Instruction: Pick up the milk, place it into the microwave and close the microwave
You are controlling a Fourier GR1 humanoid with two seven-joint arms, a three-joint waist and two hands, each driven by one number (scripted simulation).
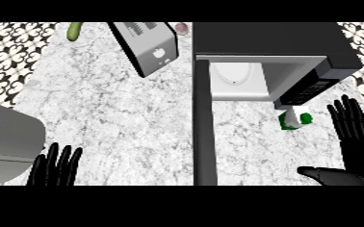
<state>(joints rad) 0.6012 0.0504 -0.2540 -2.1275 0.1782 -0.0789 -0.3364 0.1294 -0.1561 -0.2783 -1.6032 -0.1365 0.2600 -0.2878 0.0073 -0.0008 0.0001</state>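
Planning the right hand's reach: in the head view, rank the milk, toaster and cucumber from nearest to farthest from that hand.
From the right hand:
1. Milk, just to its left, below the microwave.
2. Toaster, upper middle.
3. Cucumber, far upper left.

The bench [107, 120] is white with thin grey lines all over, like marble; the floor tiles [21, 48] at the left have a black and white flower pattern; the microwave [277, 38] is black on top, and white inside; its open door [202, 125] is a dark grey strip; its button panel [307, 90] is black with little white marks; the milk [293, 118] is white with green patches and a green cap; the toaster [149, 45] is shiny silver with dark slots; the long vegetable [74, 31] is green; the small round thing [182, 28] by the toaster is pinkish; the left robot hand [53, 169] is black; the right robot hand [347, 120] is black too; the big thing [18, 144] at the left edge is grey.
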